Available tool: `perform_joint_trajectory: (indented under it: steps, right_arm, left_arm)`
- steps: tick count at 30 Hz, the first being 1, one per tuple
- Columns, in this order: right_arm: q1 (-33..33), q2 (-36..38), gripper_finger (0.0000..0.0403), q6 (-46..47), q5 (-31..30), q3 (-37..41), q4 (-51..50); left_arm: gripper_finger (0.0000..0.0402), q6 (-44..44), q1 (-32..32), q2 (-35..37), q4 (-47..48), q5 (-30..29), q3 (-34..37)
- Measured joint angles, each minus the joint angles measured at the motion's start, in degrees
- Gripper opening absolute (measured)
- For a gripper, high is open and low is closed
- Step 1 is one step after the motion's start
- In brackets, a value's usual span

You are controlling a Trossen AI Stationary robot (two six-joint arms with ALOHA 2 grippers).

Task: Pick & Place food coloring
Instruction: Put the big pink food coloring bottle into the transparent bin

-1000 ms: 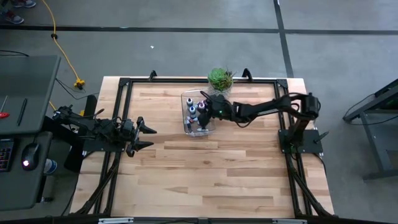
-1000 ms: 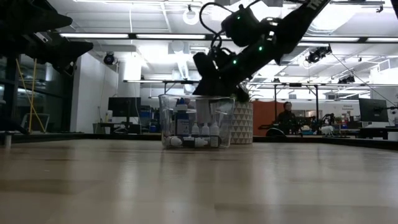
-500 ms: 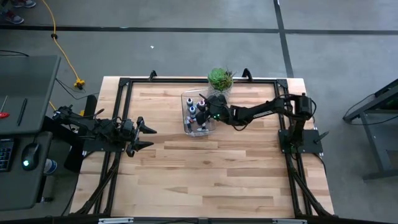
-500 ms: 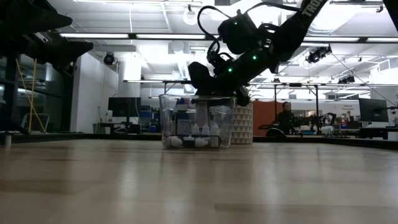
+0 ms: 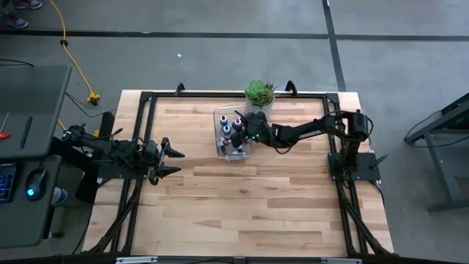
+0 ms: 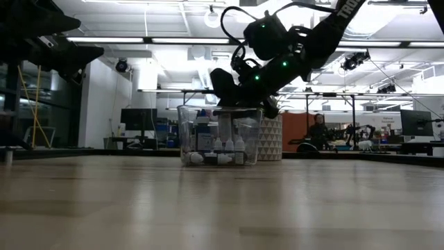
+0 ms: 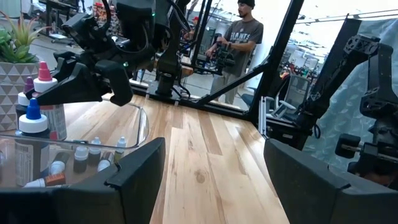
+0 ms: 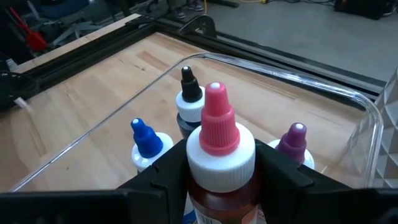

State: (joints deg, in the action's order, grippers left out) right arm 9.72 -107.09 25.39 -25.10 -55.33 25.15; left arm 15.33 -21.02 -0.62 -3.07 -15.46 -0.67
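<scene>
A clear plastic bin (image 5: 220, 143) stands at the table's far middle and holds the food coloring. A tall red bottle with a pink tip (image 8: 217, 124) stands among bottles with blue (image 8: 144, 140), black (image 8: 188, 87) and purple (image 8: 295, 140) tips. Small whitish dropper bottles (image 6: 229, 146) lie on the bin's floor. My right gripper (image 8: 221, 165) reaches slanting down into the bin's top (image 5: 240, 130) and is shut on the red bottle. My left gripper (image 5: 172, 161) waits open at the table's left edge. My right gripper pinches the red bottle's white cap collar (image 8: 198, 155) between its two fingers, one on each side. The fingers come from the table's right side, slanting down. The bottle stands upright with its pink tip above the fingers. Whether its base rests on the bin's floor, I cannot tell.
A green succulent in a white patterned pot (image 5: 259, 92) stands just behind the bin, close to my right arm. A black frame (image 5: 146, 99) runs round the table. The wood in front of the bin is bare (image 5: 242, 198). People stand in the room beyond.
My right gripper has sunk a little toward the bin and tipped its fingers nearer to level, then stayed still for the last half second. Its finger gap looks the same throughout.
</scene>
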Motion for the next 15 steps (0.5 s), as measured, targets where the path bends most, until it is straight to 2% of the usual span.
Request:
perform_joint_trajectory:
  steps: [8, 15]
  right_arm:
    - [0.0, 0.0, 0.0157, 0.1, 0.0, 0.0, -0.2]
    - [0.1, -0.1, 0.0151, 0.1, -1.5, 0.0, -0.2]
  left_arm:
    - [0.0271, 0.0, 0.0, 0.0, 0.0, 0.0, 0.0]
    - [0.0271, 0.0, 0.0, 0.0, 0.0, 0.0, 0.0]
